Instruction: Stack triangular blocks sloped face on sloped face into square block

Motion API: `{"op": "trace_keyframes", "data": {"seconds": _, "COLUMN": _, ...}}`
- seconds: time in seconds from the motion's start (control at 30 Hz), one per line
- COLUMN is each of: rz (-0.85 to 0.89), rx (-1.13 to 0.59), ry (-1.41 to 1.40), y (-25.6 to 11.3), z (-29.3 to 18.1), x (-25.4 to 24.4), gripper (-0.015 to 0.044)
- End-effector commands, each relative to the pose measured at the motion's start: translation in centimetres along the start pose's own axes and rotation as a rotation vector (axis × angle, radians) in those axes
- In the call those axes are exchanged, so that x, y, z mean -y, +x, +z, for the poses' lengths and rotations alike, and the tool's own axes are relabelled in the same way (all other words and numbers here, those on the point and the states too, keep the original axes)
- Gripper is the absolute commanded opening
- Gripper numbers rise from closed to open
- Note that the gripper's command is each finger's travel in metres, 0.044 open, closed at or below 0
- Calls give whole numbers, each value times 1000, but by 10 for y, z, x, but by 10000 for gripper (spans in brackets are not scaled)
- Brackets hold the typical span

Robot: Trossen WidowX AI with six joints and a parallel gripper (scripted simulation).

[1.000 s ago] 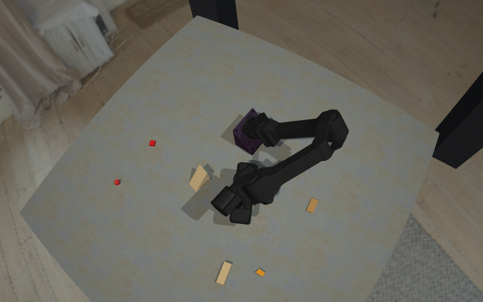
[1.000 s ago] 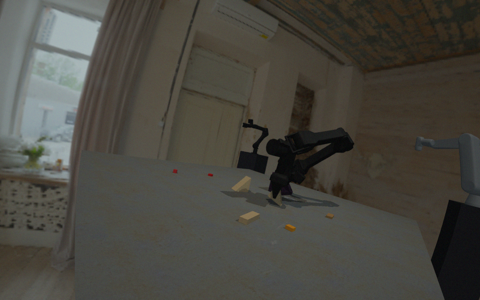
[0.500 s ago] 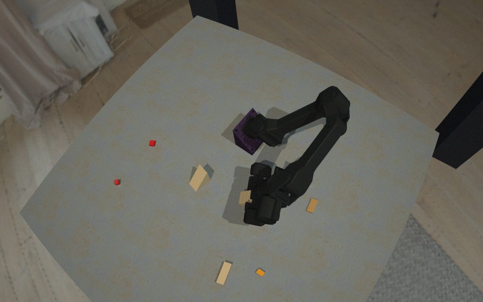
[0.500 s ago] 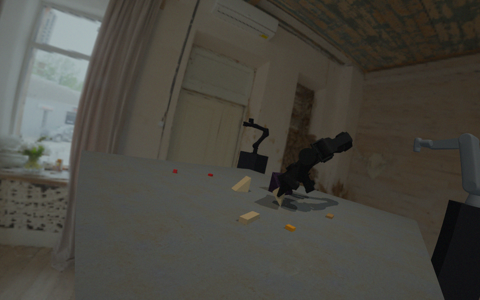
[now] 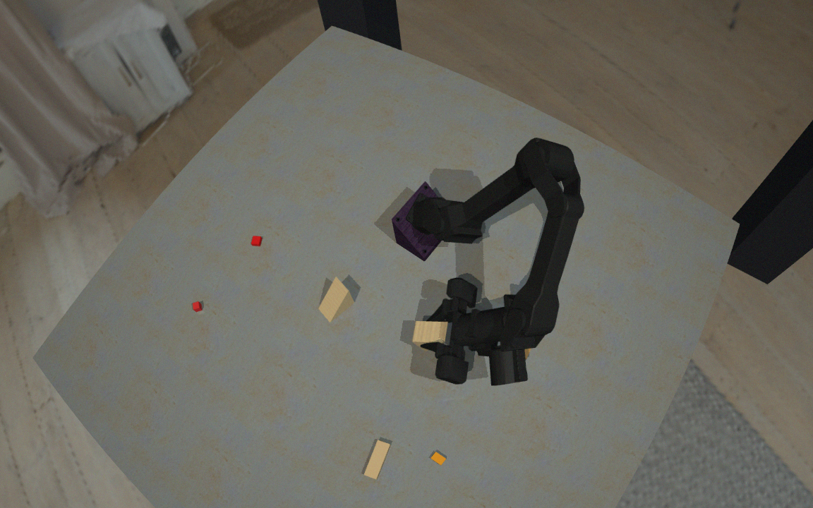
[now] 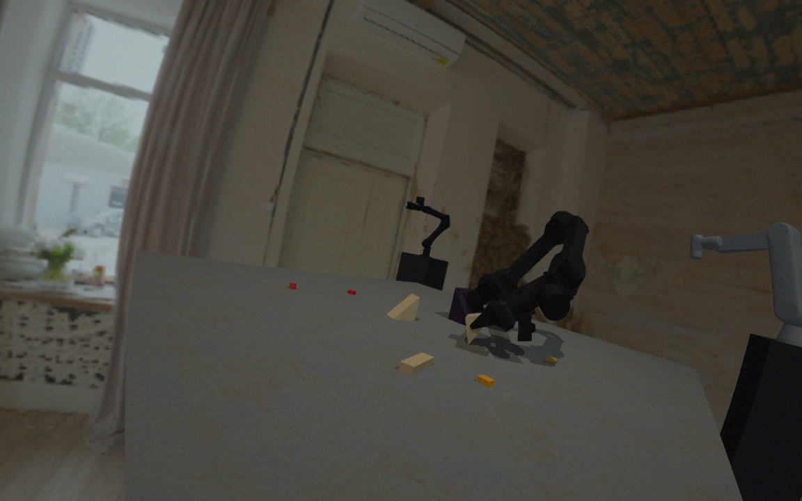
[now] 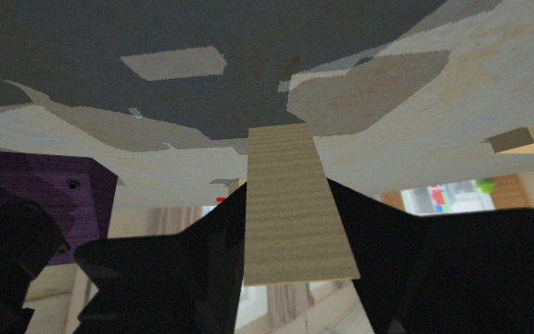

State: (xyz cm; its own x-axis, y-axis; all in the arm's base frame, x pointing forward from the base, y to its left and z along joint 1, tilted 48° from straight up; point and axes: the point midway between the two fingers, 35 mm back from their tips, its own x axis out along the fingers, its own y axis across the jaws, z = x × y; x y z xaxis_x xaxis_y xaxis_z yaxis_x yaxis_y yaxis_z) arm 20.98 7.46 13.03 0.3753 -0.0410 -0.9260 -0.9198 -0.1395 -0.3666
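Note:
My gripper (image 5: 432,330) (image 6: 476,323) (image 7: 284,185) is shut on a light wooden triangular block (image 5: 427,332) (image 6: 472,331) (image 7: 295,218), one finger on each side. The gripper points nearly level, and the block is held above the table, its narrow end downward in the exterior view. The other triangular block (image 5: 334,300) (image 6: 405,309) lies on the table to the left of the gripper in the top view, apart from the held one, its sloped face up. In the wrist view it is mostly hidden behind a finger.
A purple arm base (image 5: 422,243) (image 7: 91,199) stands behind. A pale rectangular block (image 5: 376,459) (image 6: 416,362) and an orange block (image 5: 438,458) (image 6: 484,380) lie nearer the front. A brownish block (image 6: 551,360) is mostly under the arm in the top view. Two red cubes (image 5: 256,240) (image 5: 197,306) lie left.

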Motion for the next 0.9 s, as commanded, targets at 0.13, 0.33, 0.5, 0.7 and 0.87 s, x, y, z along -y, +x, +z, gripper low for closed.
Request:
{"op": "trace_keyframes", "data": {"seconds": 0.13, "rz": 0, "rx": -25, "ry": 1, "y": -1, "z": 1, "x": 0, "gripper": 105}}
{"op": "trace_keyframes", "data": {"seconds": 0.33, "rz": 0, "rx": -25, "ry": 1, "y": -1, "z": 1, "x": 0, "gripper": 263}}
{"op": "trace_keyframes", "data": {"seconds": 0.5, "rz": 0, "rx": -25, "ry": 1, "y": -1, "z": 1, "x": 0, "gripper": 394}}
{"op": "trace_keyframes", "data": {"seconds": 0.7, "rz": 0, "rx": -25, "ry": 1, "y": -1, "z": 1, "x": 0, "gripper": 440}}
{"op": "trace_keyframes", "data": {"seconds": 0.87, "rz": 3, "rx": -26, "ry": 2, "y": -9, "z": -10, "x": 3, "gripper": 440}}
